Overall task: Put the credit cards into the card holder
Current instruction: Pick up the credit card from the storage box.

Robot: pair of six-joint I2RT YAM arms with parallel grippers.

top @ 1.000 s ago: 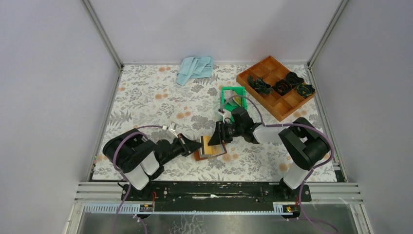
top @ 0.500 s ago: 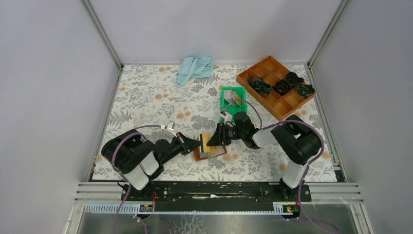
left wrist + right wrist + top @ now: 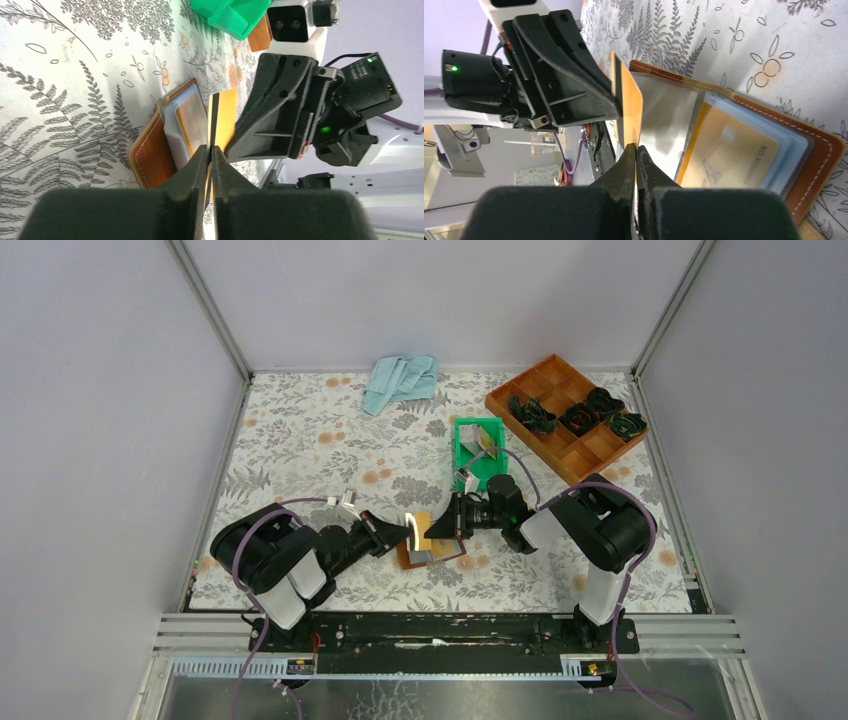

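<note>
Left fingers (image 3: 196,172) and right fingers (image 3: 624,170), reaching inward, pinch gold card (image 3: 225,117).

Top camera looks down from behind; close wrist cameras face each other across the card holder (image 3: 150,161).

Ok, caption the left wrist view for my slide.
Left gripper pinches a gold-tan, dark-striped plastic card on edge at the open brown leather card holder.
</note>
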